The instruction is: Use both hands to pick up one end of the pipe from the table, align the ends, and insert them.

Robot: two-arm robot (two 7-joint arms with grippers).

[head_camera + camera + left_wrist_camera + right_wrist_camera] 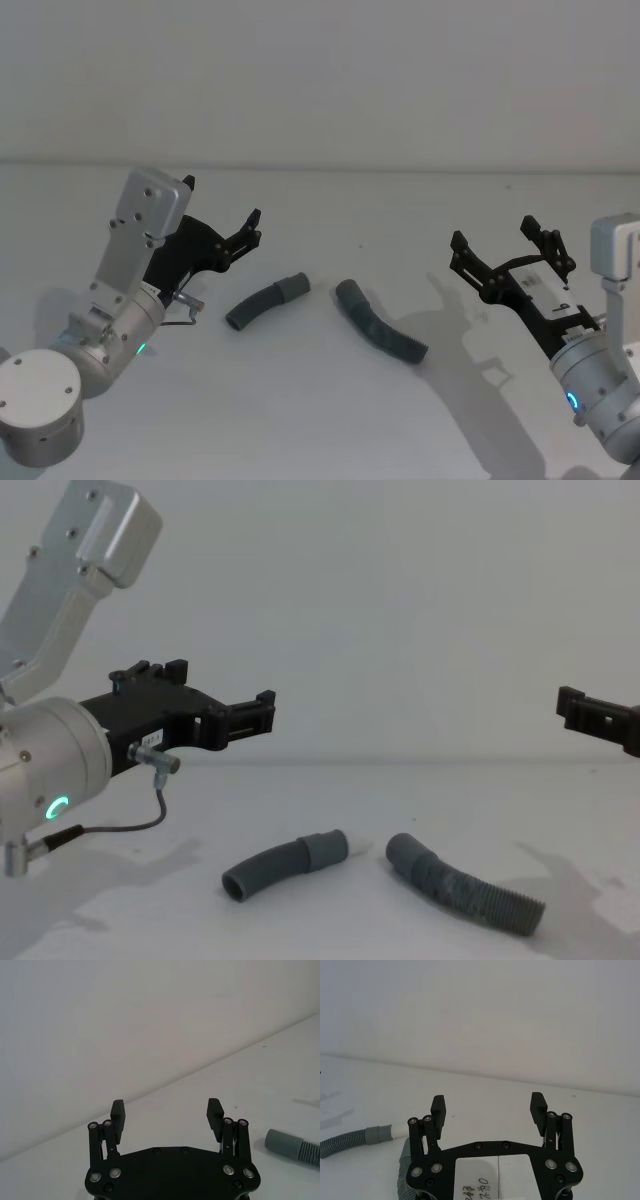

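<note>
Released and empty: left tool (222, 200) and right tool (493, 232), both above the counter (300, 430). Lying on it between the two tools: white-tipped pipe piece (290, 862) nearer the left tool, plain piece (460, 885) nearer the right, cuffs facing, apart. Likely to roll or skid under an off-centre pinch; could flex and miss alignment if gripped far from the cuffs. Matte white counter, bare pale wall beyond.

table (320, 420): white | left hose piece (266, 303): lying, white-tipped | right hose piece (380, 335): near, not touching
</note>
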